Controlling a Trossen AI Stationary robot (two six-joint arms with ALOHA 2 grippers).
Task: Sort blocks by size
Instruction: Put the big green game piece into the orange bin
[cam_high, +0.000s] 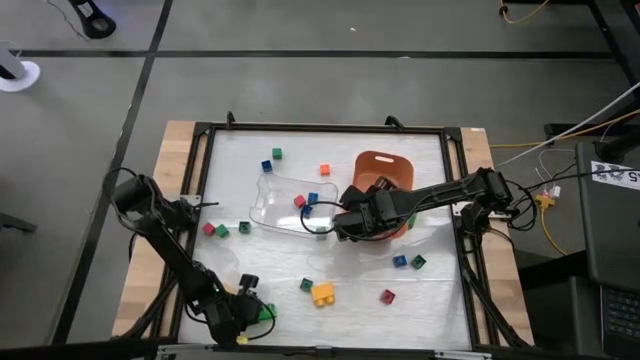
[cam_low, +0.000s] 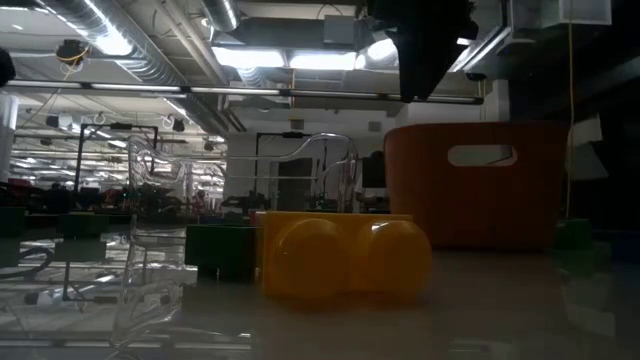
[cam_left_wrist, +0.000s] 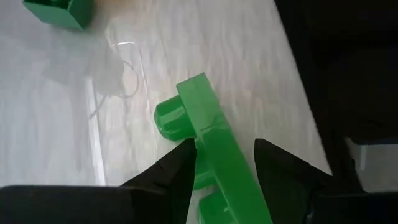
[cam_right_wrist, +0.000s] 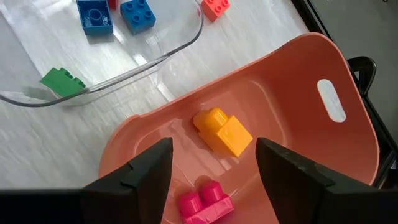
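A long green brick (cam_left_wrist: 214, 149) lies on its side on the table near the front left (cam_high: 266, 312), its studs facing sideways. My left gripper (cam_left_wrist: 221, 155) is open and slants down over it, one finger on each long side. My right gripper (cam_right_wrist: 214, 146) hangs open above the orange bin (cam_right_wrist: 298, 68), with nothing between its fingers. The bin (cam_high: 385, 170) holds a yellow brick (cam_right_wrist: 222, 130) and a pink brick (cam_right_wrist: 205, 199). The clear tray (cam_right_wrist: 180, 46) beside it holds blue bricks (cam_right_wrist: 137, 14) and a green one (cam_right_wrist: 62, 81). My left gripper has one finger (cam_left_wrist: 180, 165) close against the brick's stud side (cam_left_wrist: 196, 146); I cannot tell whether it touches. The other finger (cam_left_wrist: 273, 165) stands apart from the brick's smooth side. The fingers come slanting from above and lie across the brick, which rests on the table.
Loose blocks are scattered on the table: a yellow one (cam_high: 322, 293), a red one (cam_high: 387, 296), a blue and a green one (cam_high: 408, 261), red and green ones (cam_high: 215, 230) at the left, and others at the far side (cam_high: 277, 153). A black frame (cam_high: 200, 160) borders the table.
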